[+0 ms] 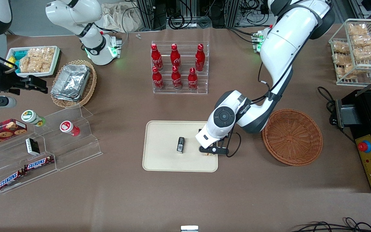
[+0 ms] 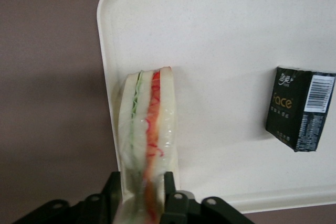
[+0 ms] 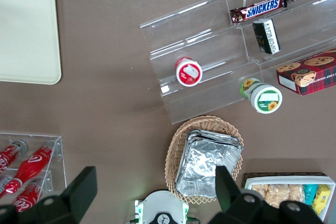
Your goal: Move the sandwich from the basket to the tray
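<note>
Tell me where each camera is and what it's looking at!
Front view: sits high, facing the robots, looking down on the table; shows both arms, with the pincer over the tray, beside the basket.
Left wrist view: rides the working arm, looking down at the sandwich squeezed by the pincer; only its fingers show.
Right wrist view: rides the parked arm, looking down at the snack shelf.
All three share the tray; two share the black box.
</note>
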